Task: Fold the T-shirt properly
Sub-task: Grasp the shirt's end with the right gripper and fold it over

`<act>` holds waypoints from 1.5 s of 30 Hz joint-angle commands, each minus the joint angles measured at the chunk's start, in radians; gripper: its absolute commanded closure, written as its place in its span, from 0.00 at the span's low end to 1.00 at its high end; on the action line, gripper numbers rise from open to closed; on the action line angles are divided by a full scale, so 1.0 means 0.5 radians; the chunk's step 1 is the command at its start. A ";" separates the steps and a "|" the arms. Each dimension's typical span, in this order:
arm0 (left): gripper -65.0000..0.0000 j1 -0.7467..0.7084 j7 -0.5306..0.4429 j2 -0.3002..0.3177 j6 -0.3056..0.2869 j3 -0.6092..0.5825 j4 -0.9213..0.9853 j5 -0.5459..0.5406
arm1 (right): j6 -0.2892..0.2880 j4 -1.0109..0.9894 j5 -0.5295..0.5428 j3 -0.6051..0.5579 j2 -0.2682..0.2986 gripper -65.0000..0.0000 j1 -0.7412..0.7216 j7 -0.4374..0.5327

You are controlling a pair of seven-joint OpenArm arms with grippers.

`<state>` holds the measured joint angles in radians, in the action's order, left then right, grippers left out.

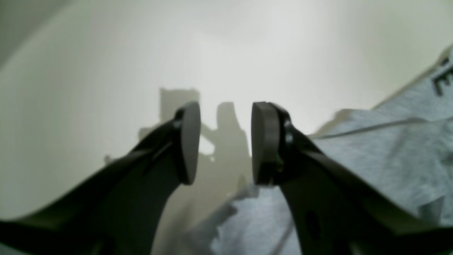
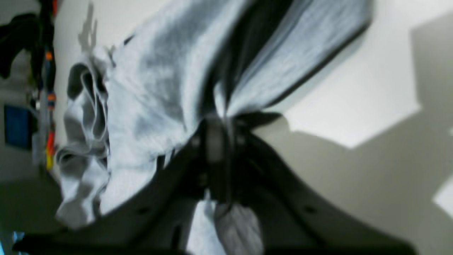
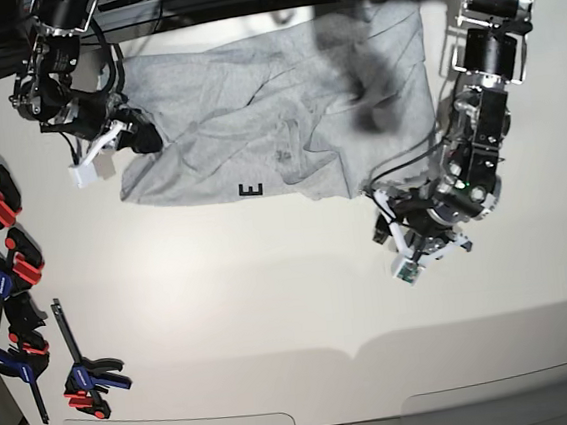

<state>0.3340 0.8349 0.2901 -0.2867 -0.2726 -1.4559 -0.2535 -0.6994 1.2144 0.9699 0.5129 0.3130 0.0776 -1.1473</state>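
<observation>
Right hand (image 2: 219, 141) is clamped on a bunched bit of the T-shirt (image 3: 274, 113), at the shirt's edge on the base view's left side; cloth fans out from the closed jaws in the right wrist view. Left hand (image 1: 225, 141) is open and holds nothing, hovering over bare table (image 3: 271, 294) just beside the shirt's lower corner on the other side.

The shirt lies crumpled and wrinkled across the far part of the table, not flat, with a black letter (image 3: 251, 188) showing at its near edge where the cloth is turned over.

Risks, as a guess: the right hand seems to pinch several layers at once, so pulling may drag a wad instead of one edge and twist the shirt further. Grip looks to be on a small bite, so it could slip under tension. With only one side held, a pull would slide the whole shirt sideways rather than spread it. The left hand, closing where it is, would catch nothing. Clamps (image 3: 8, 269) lie well apart, no hazard.
</observation>
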 commanded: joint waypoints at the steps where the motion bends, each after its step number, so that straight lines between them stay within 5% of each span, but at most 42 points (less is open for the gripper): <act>1: 0.67 0.052 -0.040 0.050 0.021 0.033 -0.040 -0.002 | 0.003 0.027 0.021 0.010 0.034 1.00 -0.046 0.018; 10: 0.72 -0.219 0.005 0.415 0.049 0.350 -0.041 -0.224 | 0.003 0.052 0.022 0.009 0.033 1.00 -0.220 0.010; 17: 0.88 -0.699 0.004 0.479 -0.053 0.887 -0.041 -0.520 | 0.003 0.239 0.287 0.009 0.002 1.00 -0.225 -0.167; 19: 1.00 -0.820 0.005 0.478 -0.107 1.014 -0.041 -0.644 | 0.003 0.328 0.370 0.009 -0.054 1.00 -0.225 -0.265; 23: 1.00 -1.027 0.005 0.466 -0.208 1.141 -0.041 -0.786 | 0.003 0.578 0.478 0.005 -0.237 1.00 -0.219 -0.440; 29: 1.00 -1.239 0.012 0.314 -0.275 1.144 -0.041 -0.828 | 0.003 0.966 0.502 -0.203 -0.535 1.00 -0.147 -0.410; 39: 1.00 -1.306 0.065 0.073 -0.427 1.144 -0.041 -0.867 | 0.003 0.996 -0.363 -0.951 -0.925 1.00 -0.143 0.109; 45: 1.00 -1.305 0.065 0.076 -0.431 1.144 -0.041 -0.871 | 0.003 0.990 -0.703 -1.318 -0.940 1.00 -0.143 0.278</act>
<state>-0.3103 0.8211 0.3187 -0.5068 0.3004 -1.4746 -0.7185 -0.6922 1.6951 0.5892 -0.1463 -0.1486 0.0242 -1.0355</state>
